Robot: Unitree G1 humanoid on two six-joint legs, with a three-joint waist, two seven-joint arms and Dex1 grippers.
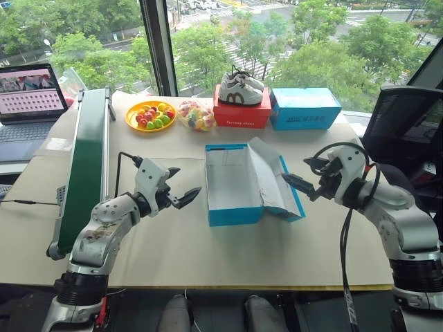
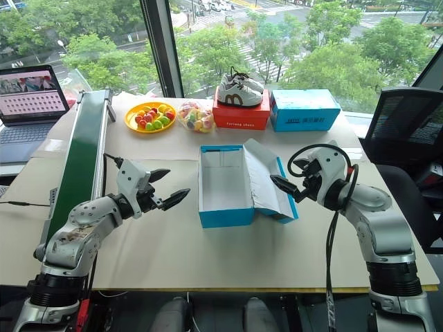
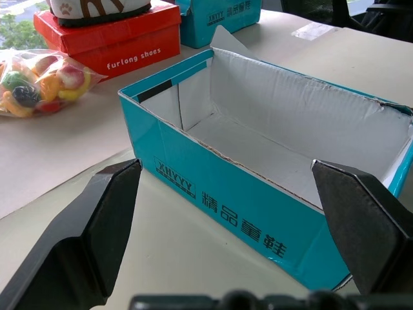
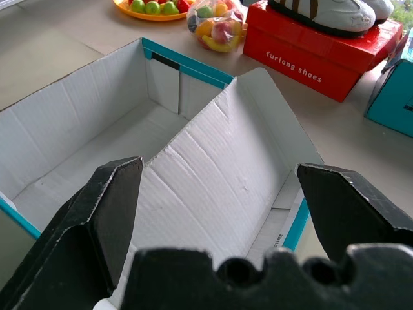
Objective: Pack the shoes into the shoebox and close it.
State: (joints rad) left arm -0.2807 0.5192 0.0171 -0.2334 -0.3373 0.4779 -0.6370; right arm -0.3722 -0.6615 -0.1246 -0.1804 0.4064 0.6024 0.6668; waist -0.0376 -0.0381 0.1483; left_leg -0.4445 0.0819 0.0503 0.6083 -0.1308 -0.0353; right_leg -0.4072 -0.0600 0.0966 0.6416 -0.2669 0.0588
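Red box (image 3: 110, 35): white lowercase lettering "furlong shoes" on its long side, legible in both wrist views. Blue shoebox (image 3: 239, 223): small boxed logo "XHYCYY" (letters uncertain, tiny print) near one end of the outer side wall, followed by four large dark Chinese characters, 精品童鞋. Paler blue box (image 1: 305, 111): dark print on the front side, too small to read. Laptop (image 1: 31, 93) screen: content illegible.

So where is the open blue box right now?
The shoebox sits open and empty in the middle of the table, between the left gripper and the right gripper, in front of the red box.
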